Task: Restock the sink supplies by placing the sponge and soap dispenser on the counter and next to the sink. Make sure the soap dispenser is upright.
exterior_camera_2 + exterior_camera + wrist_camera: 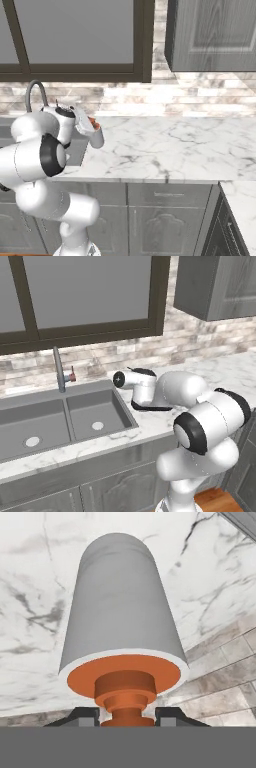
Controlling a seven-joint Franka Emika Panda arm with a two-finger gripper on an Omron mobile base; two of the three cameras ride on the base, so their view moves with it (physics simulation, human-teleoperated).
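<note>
Two dark fingertips [172,714] of the gripper [126,716] pinch the orange pump neck of the grey cylindrical soap dispenser [120,607], which juts forward beyond them, tilted, above the white marble counter [30,587]. Such a narrow hold risks it pivoting; released tilted, it would likely topple instead of standing upright.

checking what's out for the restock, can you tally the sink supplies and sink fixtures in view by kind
soap dispenser: 1, grey body with an orange pump top, held in the jaws above the counter
sink basins: 2
round drains: 2
faucet: 1, with a red handle
total: 6
</note>
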